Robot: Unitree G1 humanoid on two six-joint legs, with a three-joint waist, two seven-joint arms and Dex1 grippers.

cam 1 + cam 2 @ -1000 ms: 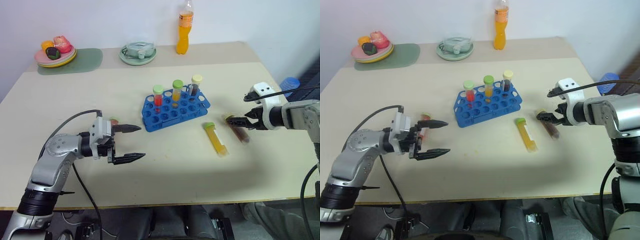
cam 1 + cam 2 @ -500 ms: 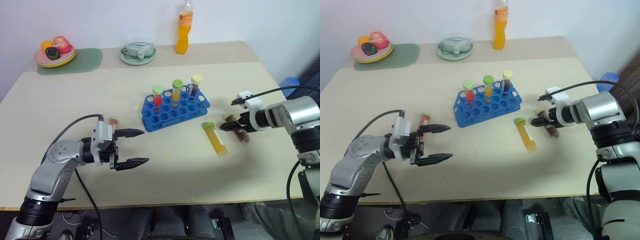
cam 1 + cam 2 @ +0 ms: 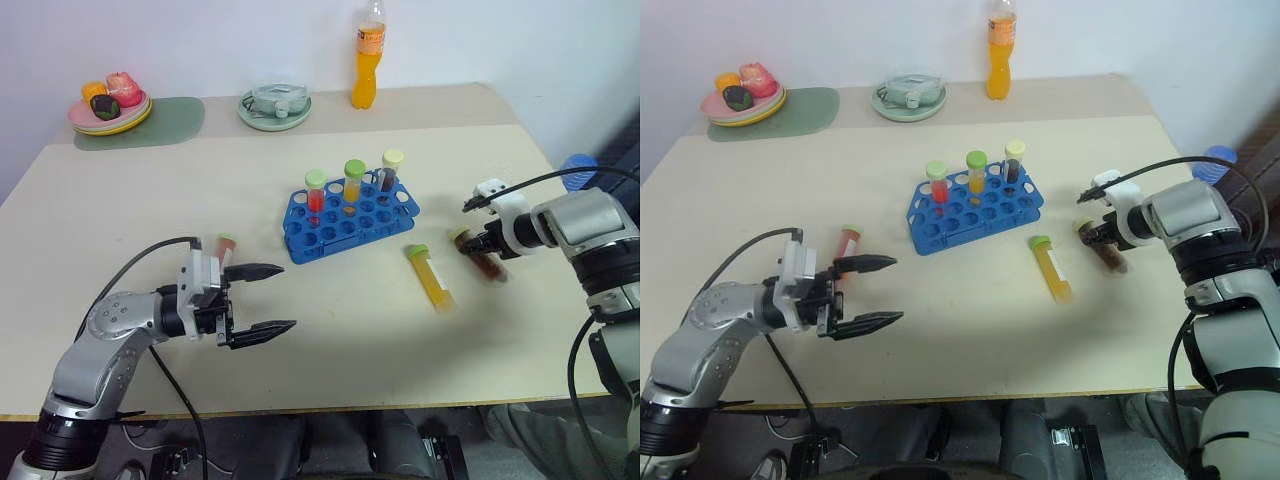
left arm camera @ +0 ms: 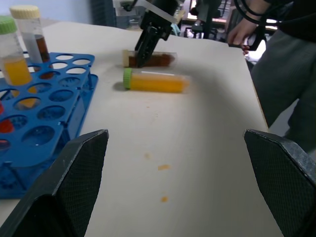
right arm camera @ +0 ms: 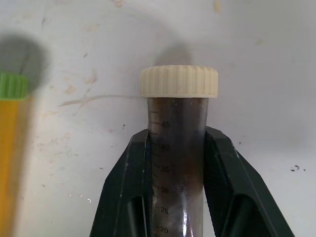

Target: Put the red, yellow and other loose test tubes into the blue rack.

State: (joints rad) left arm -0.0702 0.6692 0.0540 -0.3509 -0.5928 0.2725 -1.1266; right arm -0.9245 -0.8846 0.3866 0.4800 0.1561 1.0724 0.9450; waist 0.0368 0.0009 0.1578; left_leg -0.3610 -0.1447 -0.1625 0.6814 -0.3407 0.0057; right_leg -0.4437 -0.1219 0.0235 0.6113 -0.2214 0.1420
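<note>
Beige desk (image 3: 330, 340): my right hand (image 3: 478, 247) has just clamped the brown test tube (image 5: 178, 163) lying right of the blue rack (image 3: 350, 218), ready for lifting; my left hand (image 3: 262, 299) waits open.

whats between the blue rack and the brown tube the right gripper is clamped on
The yellow tube lies flat between the blue rack and the brown tube in the right gripper, seen in the left eye view.
</note>
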